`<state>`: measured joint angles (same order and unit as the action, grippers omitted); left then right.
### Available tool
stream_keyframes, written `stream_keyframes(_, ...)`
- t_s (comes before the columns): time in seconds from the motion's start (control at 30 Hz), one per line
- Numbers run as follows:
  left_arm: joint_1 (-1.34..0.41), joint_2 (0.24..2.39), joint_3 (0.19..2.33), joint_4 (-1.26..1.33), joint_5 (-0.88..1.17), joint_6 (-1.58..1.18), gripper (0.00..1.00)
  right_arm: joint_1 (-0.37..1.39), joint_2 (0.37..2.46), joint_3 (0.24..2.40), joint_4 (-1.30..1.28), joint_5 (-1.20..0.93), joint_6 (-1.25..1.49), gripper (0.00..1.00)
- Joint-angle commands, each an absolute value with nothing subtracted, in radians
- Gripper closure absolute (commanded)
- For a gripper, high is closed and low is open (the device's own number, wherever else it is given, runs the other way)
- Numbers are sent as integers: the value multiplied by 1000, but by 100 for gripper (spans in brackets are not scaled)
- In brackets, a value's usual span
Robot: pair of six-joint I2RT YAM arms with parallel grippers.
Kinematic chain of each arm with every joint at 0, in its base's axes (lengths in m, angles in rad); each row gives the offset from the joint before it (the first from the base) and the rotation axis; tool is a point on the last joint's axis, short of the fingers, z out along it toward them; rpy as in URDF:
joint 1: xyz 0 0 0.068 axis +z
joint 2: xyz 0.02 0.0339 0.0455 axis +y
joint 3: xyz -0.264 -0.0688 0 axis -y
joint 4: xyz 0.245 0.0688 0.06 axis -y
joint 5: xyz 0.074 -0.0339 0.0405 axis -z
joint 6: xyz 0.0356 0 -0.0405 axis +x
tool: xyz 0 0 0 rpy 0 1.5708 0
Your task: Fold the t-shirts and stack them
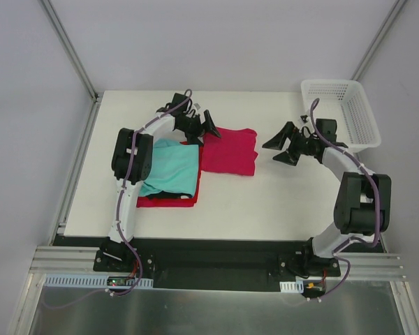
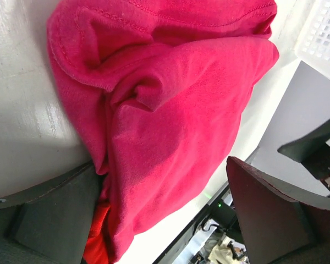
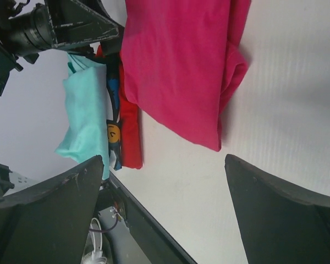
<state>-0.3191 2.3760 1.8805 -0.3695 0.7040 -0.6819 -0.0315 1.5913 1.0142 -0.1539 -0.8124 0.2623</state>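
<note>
**Desk:** Item one, the pink shirt. Where is it?

**Operator:** I have the magenta t-shirt (image 1: 228, 149) folded to a rough rectangle. It lies flat near the middle of the surface (image 1: 265, 202). My left wrist camera shows it creased and bunched at one corner.

**Desk:** Item two, the pile?

**Operator:** It sits just left of the magenta one, and the edges meet.
- Top: the teal t-shirt (image 1: 171, 166).
- Middle: a dark printed t-shirt (image 3: 114, 132). I see only a thin edge of it, with a yellow round mark.
- Bottom: the red t-shirt (image 1: 160, 202), sticking out on the near side.

A bit of red also shows under the magenta edge in the left wrist view.

**Desk:** Left tool?

**Operator:** The left tool (image 1: 201, 129) has its fingers spread wide. It is over the far-left corner of the magenta t-shirt, and in its own camera the cloth lies between the two fingers. I cannot tell whether the fingers touch the fabric. They are not pinching it.

**Desk:** Right tool?

**Operator:** The right tool (image 1: 283, 149) is also spread wide and holds nothing. It hangs over bare surface to the right of the magenta t-shirt, apart from it, with its fingers pointing that way.

**Desk:** Anything else on the sheet?

**Operator:** One white mesh basket (image 1: 332, 84), at the far-right corner of the surface, beyond the right arm.
</note>
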Motion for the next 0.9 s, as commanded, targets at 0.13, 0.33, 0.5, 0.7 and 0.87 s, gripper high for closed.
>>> stream_keyframes(0.13, -325, 2379, 1833, -399, 707, -681, 10, -52, 1771, 1068, 23, -908, 313, 4)
stream_keyframes(0.33, -325, 2367, 1818, -396, 703, -681, 12, -48, 1862, 1100, 41, -926, 330, 4)
stream_keyframes(0.5, -325, 2365, 1813, -393, 709, -686, 13, -23, 1913, 1111, 84, -939, 354, 3)
stream_keyframes(0.7, -325, 2362, 1815, -388, 719, -693, 16, 28, 1979, 1149, 89, -923, 354, 2)
stream_keyframes(0.87, -324, 2356, 1816, -388, 723, -693, 16, 54, 2035, 1190, 92, -916, 353, 1)
